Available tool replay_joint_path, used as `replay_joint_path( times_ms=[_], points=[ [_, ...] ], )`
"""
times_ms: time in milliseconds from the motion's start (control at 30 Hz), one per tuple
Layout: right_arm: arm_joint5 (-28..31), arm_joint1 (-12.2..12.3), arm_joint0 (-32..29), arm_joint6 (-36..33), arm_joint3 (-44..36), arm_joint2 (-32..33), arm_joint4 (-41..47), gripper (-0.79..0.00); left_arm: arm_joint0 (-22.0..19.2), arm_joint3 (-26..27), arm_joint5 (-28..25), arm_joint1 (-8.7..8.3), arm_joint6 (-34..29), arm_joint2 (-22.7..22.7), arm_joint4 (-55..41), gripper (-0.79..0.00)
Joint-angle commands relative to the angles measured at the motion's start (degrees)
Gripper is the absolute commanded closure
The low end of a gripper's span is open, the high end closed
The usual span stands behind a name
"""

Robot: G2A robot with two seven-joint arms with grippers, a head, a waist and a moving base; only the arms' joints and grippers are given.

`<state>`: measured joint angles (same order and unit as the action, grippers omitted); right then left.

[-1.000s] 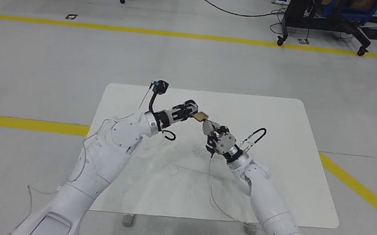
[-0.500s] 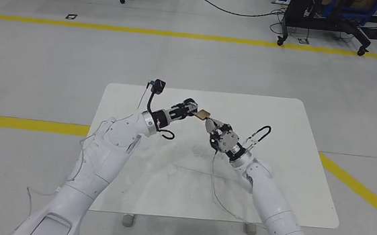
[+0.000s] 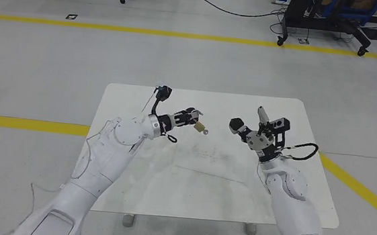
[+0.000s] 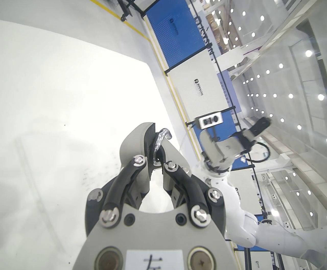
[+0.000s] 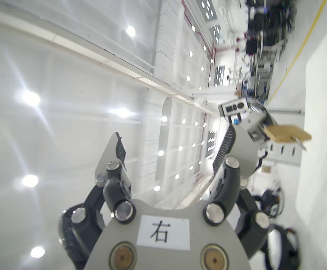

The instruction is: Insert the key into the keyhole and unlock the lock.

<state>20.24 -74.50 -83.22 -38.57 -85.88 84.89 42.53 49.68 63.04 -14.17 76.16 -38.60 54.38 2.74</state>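
A brass padlock (image 3: 199, 126) hangs over the middle of the white table (image 3: 269, 192), held by my left gripper (image 3: 190, 115). In the left wrist view that gripper (image 4: 156, 143) is shut on the lock's steel shackle (image 4: 163, 133). A small key (image 3: 205, 131) sticks out of the lock's lower end; the right wrist view shows the lock body (image 5: 286, 134) with the key (image 5: 299, 143) in it. My right gripper (image 3: 249, 121) is to the right of the lock, clear of it and raised. Its jaws (image 5: 173, 147) stand wide open with nothing between them.
The tabletop around both arms is bare white. Yellow floor lines run past the table, and carts and a black frame stand far behind it.
My right gripper has let go of the key, opened and swung away to the right and upward. The left gripper has shifted slightly, with the lock and the key in it.
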Motion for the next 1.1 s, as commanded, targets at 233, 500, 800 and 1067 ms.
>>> replay_joint_path(
  times_ms=[233,500,800,1067],
  points=[
    [4.22,0.35,-3.36,4.63,-3.98,3.42,-5.56,-0.785,-3.62,-3.96,7.19,3.28,-3.04,-10.74,6.23,0.000],
    [4.22,0.35,-3.36,4.63,-3.98,3.42,-5.56,-0.785,-7.63,-11.99,8.98,6.36,-5.16,-15.27,5.03,0.000],
    [4.22,0.35,-3.36,4.63,-3.98,3.42,-5.56,-0.785,-9.07,-14.22,7.55,7.51,-4.39,-16.26,6.86,-0.785],
    [4.22,0.35,-3.36,4.63,-3.98,3.42,-5.56,-0.785,-8.22,-10.44,3.86,5.90,-1.79,-11.93,8.38,-0.785]
  ],
)
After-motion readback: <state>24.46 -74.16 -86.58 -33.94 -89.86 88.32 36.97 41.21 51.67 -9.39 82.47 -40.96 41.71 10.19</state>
